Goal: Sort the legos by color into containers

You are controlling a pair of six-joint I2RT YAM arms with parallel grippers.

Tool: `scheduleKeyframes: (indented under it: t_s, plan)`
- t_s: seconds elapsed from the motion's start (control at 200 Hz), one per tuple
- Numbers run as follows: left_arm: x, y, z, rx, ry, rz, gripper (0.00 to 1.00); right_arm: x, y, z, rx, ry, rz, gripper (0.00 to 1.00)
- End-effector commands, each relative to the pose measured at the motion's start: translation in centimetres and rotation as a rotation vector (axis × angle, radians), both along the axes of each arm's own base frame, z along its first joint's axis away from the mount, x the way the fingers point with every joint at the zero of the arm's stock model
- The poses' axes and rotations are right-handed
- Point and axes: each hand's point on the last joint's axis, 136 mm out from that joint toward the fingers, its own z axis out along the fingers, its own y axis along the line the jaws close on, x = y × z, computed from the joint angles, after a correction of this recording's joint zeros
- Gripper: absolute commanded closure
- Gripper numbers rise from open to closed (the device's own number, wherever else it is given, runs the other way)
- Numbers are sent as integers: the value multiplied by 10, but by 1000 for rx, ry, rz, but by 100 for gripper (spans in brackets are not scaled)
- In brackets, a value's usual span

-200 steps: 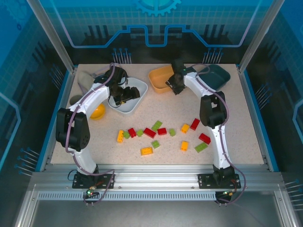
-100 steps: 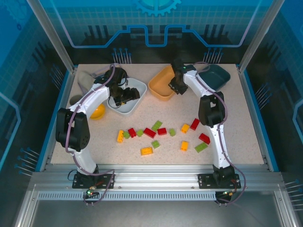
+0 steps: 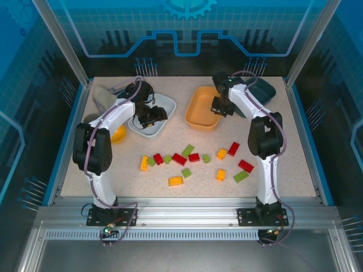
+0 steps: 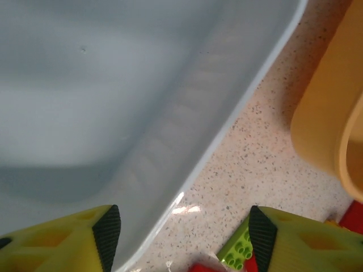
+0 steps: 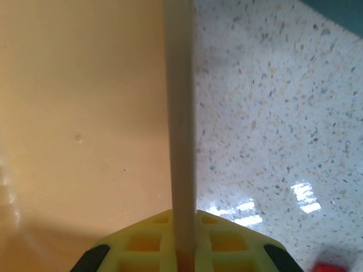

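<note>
Fingers (image 5: 142, 243) of right gripper (image 5: 184, 252) pinched shut on rim of orange tray (image 5: 85, 113) — left gripper (image 4: 178, 226) parted, straddling edge of white tray (image 4: 85, 85). Loose legos (image 3: 179, 159) on table (image 3: 283, 170).

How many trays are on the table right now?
3. The white tray sits back left, the orange tray back centre with the right gripper shut on its rim, and the dark teal tray back right, partly behind the right arm.
</note>
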Motion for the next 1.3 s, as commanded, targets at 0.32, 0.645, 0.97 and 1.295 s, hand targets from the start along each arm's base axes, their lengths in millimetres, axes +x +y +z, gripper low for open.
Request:
scheduleKeyframes:
  t_s: [0.32,0.645,0.97,1.295]
  plan:
    - [19,-25,-23,-118,86,18,68,-20,25,-12,46,63,179,75]
    - [53,-62,-20,-209,59,16,69,-14,-29,47,51,-79,12,52]
    - [89,-103,-9,-286,17,17,69,-19,-160,56,29,-133,-350,46]
    - [116,-120,10,-342,-41,10,67,2,-201,24,6,-65,-359,44]
